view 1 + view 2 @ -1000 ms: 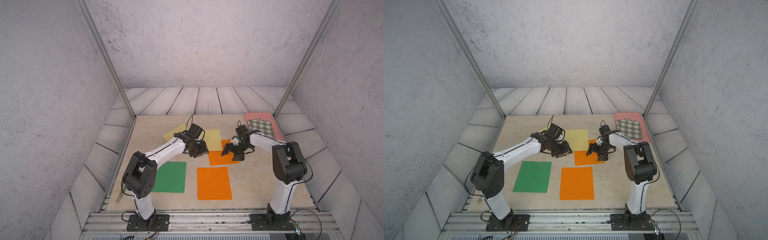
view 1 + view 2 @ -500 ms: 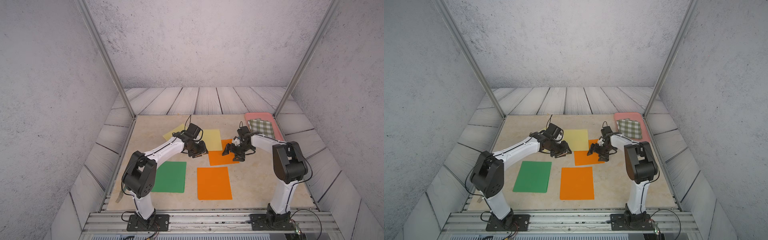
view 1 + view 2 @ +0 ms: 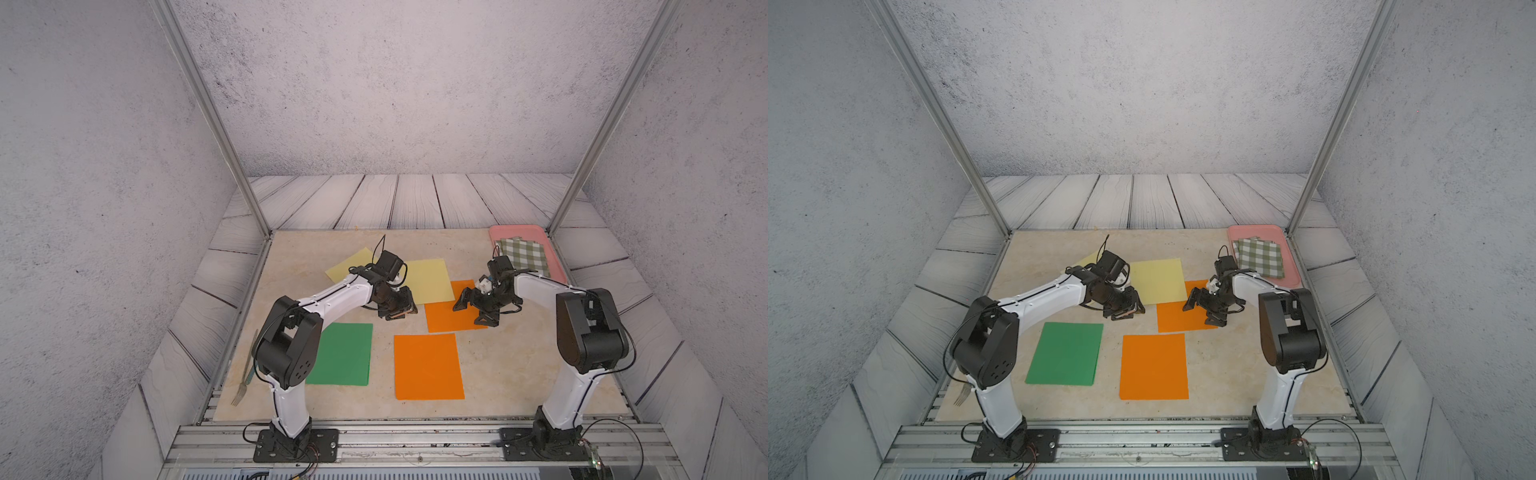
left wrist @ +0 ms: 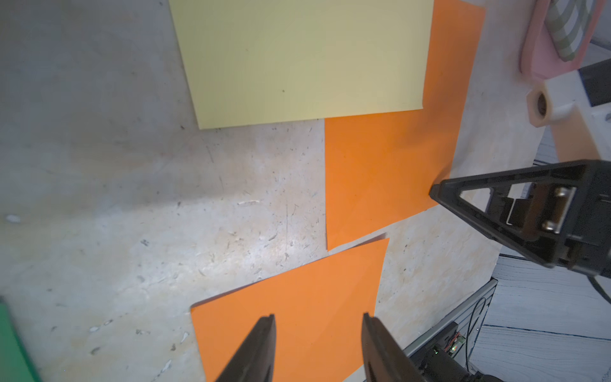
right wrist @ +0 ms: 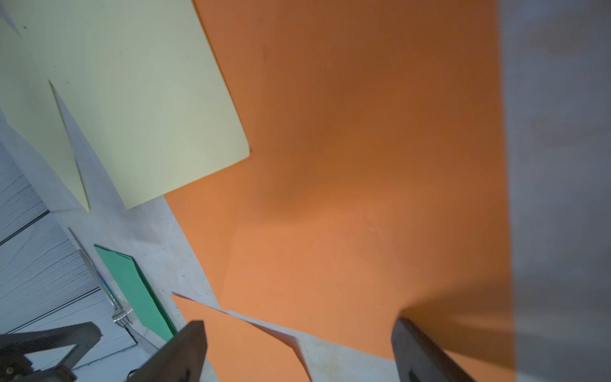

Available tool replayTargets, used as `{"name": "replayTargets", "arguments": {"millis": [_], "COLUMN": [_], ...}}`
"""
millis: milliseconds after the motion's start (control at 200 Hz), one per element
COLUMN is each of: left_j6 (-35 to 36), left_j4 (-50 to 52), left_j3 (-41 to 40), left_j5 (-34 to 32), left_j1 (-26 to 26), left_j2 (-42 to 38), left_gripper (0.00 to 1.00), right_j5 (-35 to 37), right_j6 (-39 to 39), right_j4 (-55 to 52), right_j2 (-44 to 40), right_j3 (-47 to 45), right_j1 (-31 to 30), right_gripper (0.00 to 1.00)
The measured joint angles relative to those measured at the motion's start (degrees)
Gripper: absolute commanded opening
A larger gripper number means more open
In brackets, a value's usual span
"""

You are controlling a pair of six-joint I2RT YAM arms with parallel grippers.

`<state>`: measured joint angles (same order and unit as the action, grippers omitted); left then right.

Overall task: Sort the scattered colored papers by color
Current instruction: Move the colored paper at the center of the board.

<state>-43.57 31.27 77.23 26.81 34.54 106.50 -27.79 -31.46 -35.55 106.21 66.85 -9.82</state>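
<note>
Two orange papers lie mid-table: a far one [image 3: 451, 316] and a near one [image 3: 428, 365], their edges almost meeting. A pale yellow paper [image 3: 428, 280] overlaps the far orange one's back corner. Another yellow sheet [image 3: 349, 266] lies at the back left, partly behind my left arm. A green paper [image 3: 343, 353] lies at the front left. My left gripper [image 3: 401, 311] hovers open and empty beside the far orange sheet's left edge; its wrist view has the near orange paper [image 4: 297, 314] past the tips [image 4: 317, 319]. My right gripper [image 3: 471, 313] stands wide open and empty over the far orange sheet [image 5: 363, 165].
At the back right, a pink tray [image 3: 494, 230] holds a green-and-white checked cloth [image 3: 525, 257]. A fork [image 3: 245, 374] lies along the table's left edge. Metal frame posts stand at both back corners. My arm bases sit on the front rail.
My right gripper's jaws have spread a little wider over the far orange paper. The left arm has barely moved, and the far orange paper and the pale yellow one overlapping it have shifted a little to the right; the other papers lie as before.
</note>
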Motion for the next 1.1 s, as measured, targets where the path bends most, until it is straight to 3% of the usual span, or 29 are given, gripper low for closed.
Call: {"name": "replayTargets", "arguments": {"millis": [575, 1101], "left_j6": [3.7, 2.4], "left_j4": [-1.1, -1.9], "left_j3": [22.3, 27.9], "left_j5": [11.1, 14.6], "left_j1": [-0.8, -5.1], "left_j2": [20.3, 29.6], "left_gripper": [0.49, 0.48], "right_j5": [7.2, 7.6], "right_j6": [-1.1, -2.0], "right_j4": [-9.2, -15.5], "right_j2": [-0.5, 4.7], "right_j3": [1.0, 7.8], "right_j1": [0.9, 0.9], "right_gripper": [0.92, 0.92]}}
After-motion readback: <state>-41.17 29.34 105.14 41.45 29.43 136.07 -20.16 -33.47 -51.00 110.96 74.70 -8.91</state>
